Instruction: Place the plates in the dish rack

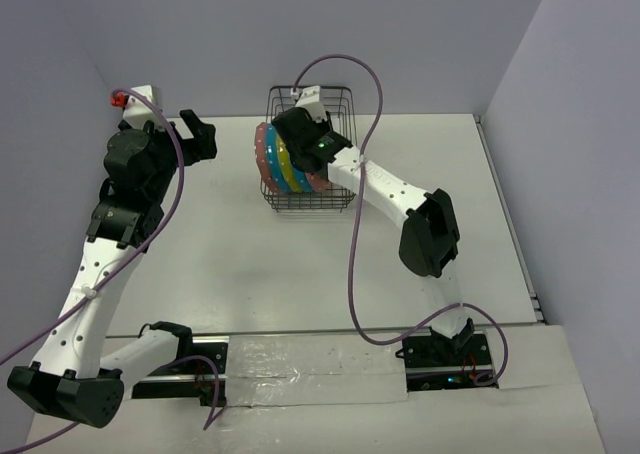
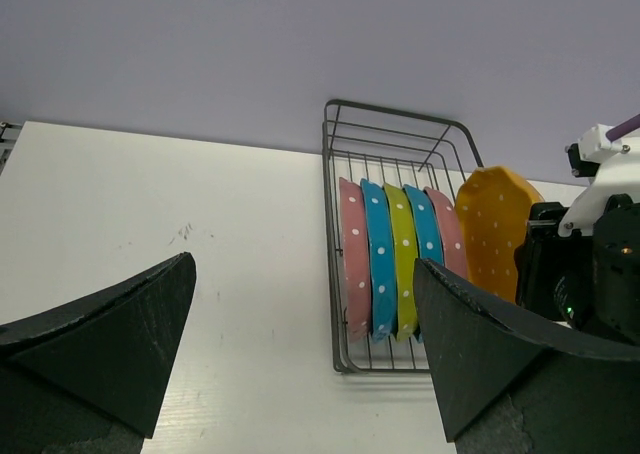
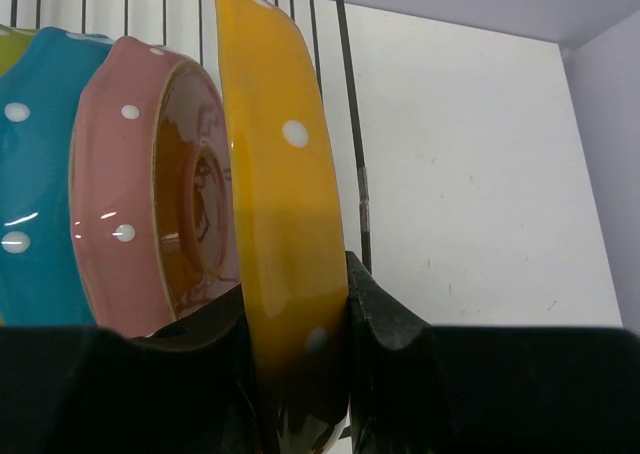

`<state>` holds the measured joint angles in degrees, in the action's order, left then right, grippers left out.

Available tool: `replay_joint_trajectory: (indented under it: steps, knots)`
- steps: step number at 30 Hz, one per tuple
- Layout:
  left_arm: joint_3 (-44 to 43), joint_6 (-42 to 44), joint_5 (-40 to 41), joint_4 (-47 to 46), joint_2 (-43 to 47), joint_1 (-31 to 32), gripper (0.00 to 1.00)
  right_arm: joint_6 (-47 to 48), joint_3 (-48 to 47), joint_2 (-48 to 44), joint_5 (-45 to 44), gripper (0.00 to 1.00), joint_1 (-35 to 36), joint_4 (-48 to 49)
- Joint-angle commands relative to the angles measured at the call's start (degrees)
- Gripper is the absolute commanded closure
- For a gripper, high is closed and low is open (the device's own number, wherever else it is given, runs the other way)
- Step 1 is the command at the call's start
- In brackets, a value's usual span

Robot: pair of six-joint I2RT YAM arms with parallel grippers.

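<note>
The black wire dish rack (image 1: 342, 101) stands at the back of the table. Several dotted plates stand on edge in it: pink (image 2: 352, 259), blue (image 2: 380, 259), yellow-green (image 2: 402, 254), blue (image 2: 428, 229) and pink (image 2: 448, 224). My right gripper (image 1: 303, 134) hovers over the rack, shut on an orange-yellow plate (image 3: 285, 204) held upright just right of the last pink plate (image 3: 120, 174), inside the rack's wires (image 3: 350, 124). My left gripper (image 1: 200, 137) is open and empty, left of the rack above the table.
Walls close in behind and to both sides of the table. A red-tipped cable plug sits on my left arm's wrist camera. Purple cables (image 1: 352, 264) loop over the table. A taped strip (image 1: 300, 359) runs along the near edge between the arm bases.
</note>
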<state>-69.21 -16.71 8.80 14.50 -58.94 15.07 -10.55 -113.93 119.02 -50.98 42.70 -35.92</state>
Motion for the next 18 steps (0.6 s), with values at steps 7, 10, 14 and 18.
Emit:
replay_joint_trajectory:
  steps: [7,10,14,18]
  knots:
    - [0.4,0.9,0.9,-3.5,1.1,-0.1,0.01,-1.1,2.6,0.7,-11.0,1.0,-0.2,6.8]
    - [0.7,0.8,1.0,-3.8,1.2,-0.1,0.01,-1.5,3.7,0.7,-12.8,1.0,0.0,7.4]
    - [1.3,0.7,1.4,-4.0,1.5,-0.1,0.01,-3.6,2.3,3.8,-13.8,1.0,0.5,4.4]
    - [0.9,0.9,1.7,-3.5,1.6,-0.1,0.01,-3.6,2.2,5.3,-10.4,1.0,0.5,5.0]
